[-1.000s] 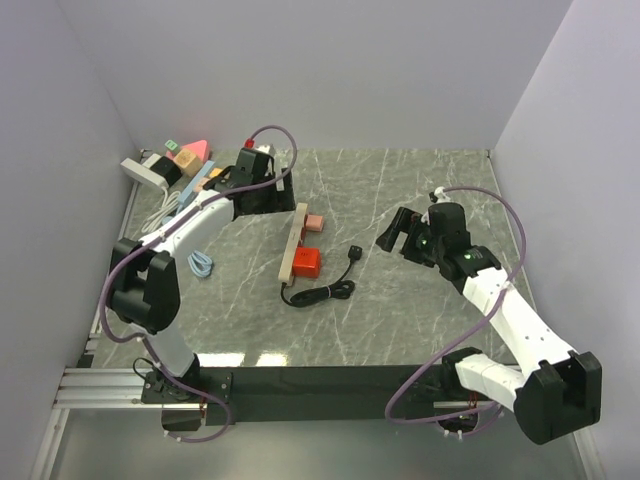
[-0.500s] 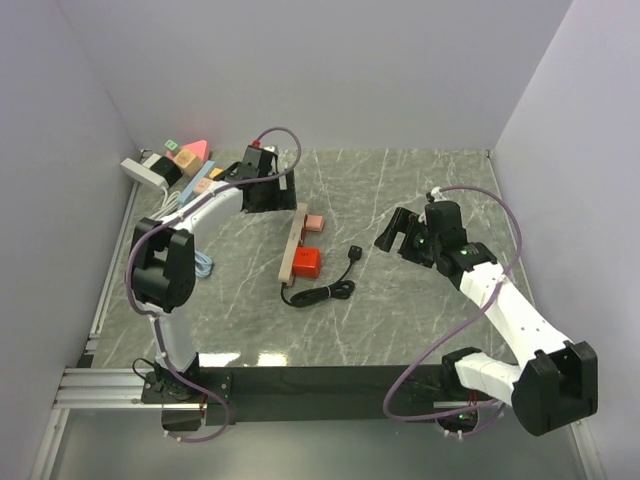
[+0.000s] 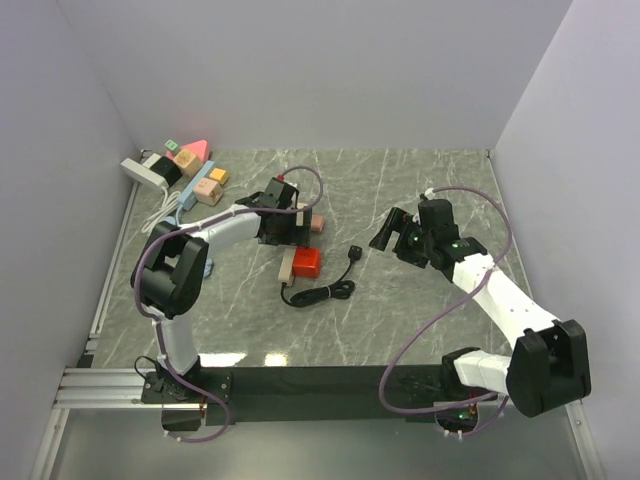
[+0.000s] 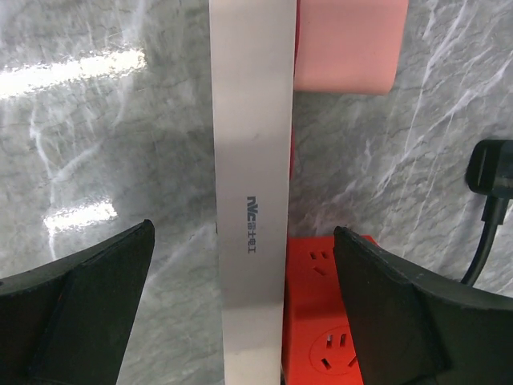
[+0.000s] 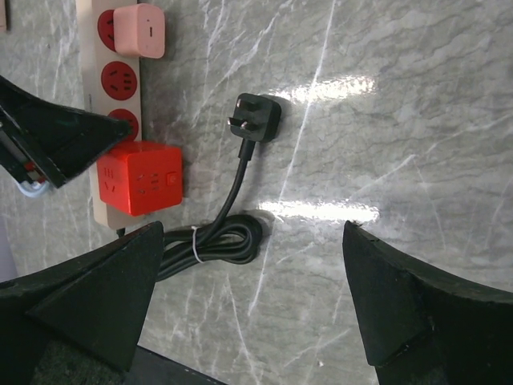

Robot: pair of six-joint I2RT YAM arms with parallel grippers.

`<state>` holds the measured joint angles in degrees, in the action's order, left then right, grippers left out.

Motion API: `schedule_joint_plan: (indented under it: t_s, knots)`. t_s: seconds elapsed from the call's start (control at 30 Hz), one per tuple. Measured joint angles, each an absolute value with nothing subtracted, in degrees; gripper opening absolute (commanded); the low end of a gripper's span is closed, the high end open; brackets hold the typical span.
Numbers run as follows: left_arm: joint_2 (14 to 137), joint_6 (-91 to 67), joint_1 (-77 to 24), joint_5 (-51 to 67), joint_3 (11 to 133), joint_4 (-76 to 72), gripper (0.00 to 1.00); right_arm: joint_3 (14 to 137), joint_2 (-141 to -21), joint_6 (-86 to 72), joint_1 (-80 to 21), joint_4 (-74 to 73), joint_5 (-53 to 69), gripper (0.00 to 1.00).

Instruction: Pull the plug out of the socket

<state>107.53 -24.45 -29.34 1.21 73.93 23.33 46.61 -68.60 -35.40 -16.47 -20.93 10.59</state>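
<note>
A beige power strip point(image 5: 90, 88) with red sockets lies at mid-table. A pink plug point(image 5: 139, 30) sits in its far socket and a red cube adapter point(image 5: 140, 178) in its near end. A loose black plug point(image 5: 255, 116) with a coiled cord point(image 5: 212, 241) lies to the right. My left gripper point(image 3: 285, 228) hovers open over the strip point(image 4: 252, 200), one finger on each side, with the red cube point(image 4: 325, 321) by its right finger point(image 4: 409, 313) and the pink plug point(image 4: 346, 44) ahead. My right gripper point(image 3: 392, 232) stands open right of the black plug point(image 3: 355, 252), holding nothing.
A white power strip point(image 3: 143, 172) and coloured toy blocks point(image 3: 190, 157) sit in the back left corner beside a light blue piece point(image 3: 185, 200). Walls close in the left, back and right sides.
My left arm has come down and a little toward the front from near the strip's far end and now straddles the beige strip. The right gripper has edged slightly left.
</note>
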Motion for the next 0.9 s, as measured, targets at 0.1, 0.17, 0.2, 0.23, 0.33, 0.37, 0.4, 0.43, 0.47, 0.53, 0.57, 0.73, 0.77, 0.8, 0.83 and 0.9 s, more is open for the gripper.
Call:
schedule_joint_plan:
  t_s: [0.1,0.17,0.2,0.23,0.33,0.37,0.4,0.43,0.47,0.53,0.57,0.73,0.77,0.8,0.83,0.9]
  knots:
    - [107.53,-25.19,-29.63,1.08,73.36,21.82,0.94,46.61,-69.56,-35.90,-16.47,-19.94,11.51,0.95]
    - [107.63,-25.91,-29.63,1.02,73.36,20.43,0.83,46.61,-69.97,-36.23,-16.47,-19.27,12.16,0.93]
    - [107.81,-26.20,-29.63,0.99,73.36,19.75,0.80,46.61,-70.26,-36.42,-16.47,-18.83,12.64,0.92]
    - [107.98,-26.30,-29.67,0.93,73.36,19.20,0.75,46.61,-70.50,-36.60,-16.49,-18.50,13.10,0.93]
    - [109.40,-26.70,-29.67,0.69,73.43,17.78,0.70,46.61,-71.61,-37.19,-16.69,-17.28,14.70,0.93]
    - [109.95,-26.85,-29.71,0.62,73.41,17.47,0.70,46.57,-71.92,-37.54,-16.86,-16.84,15.22,0.93]
    - [110.43,-26.87,-29.74,0.60,73.41,17.30,0.70,46.48,-72.16,-37.89,-17.10,-16.29,15.86,0.93]
    - [110.78,-26.92,-29.80,0.60,73.28,17.04,0.70,46.41,-72.36,-38.15,-17.45,-15.81,16.45,0.94]
    - [110.91,-27.05,-29.85,0.49,72.99,16.84,0.70,46.37,-72.53,-38.35,-17.78,-15.38,17.04,0.93]
    - [110.91,-27.24,-29.91,0.45,72.58,16.08,0.68,46.04,-73.12,-39.00,-18.79,-13.63,18.33,0.94]
    - [110.91,-27.33,-29.93,0.40,72.36,15.35,0.63,45.80,-73.49,-39.31,-19.35,-12.67,19.03,0.94]
    - [111.26,-28.34,-29.89,1.78,71.70,13.08,0.00,45.43,-77.45,-40.64,-22.87,-9.10,21.96,0.95]
    - [111.26,-28.67,-29.87,1.96,71.66,12.78,0.01,45.43,-78.32,-40.71,-23.66,-8.62,22.28,0.95]
    - [111.26,-29.02,-29.82,2.28,71.57,12.58,0.01,45.52,-79.18,-40.77,-24.45,-8.36,22.55,0.95]
    - [111.26,-29.63,-29.76,2.72,71.46,12.38,0.01,45.82,-79.96,-40.82,-25.21,-8.38,22.65,0.95]
    - [111.04,-31.09,-29.65,3.92,71.20,12.05,0.01,46.81,-81.45,-40.77,-26.70,-8.56,22.57,0.96]
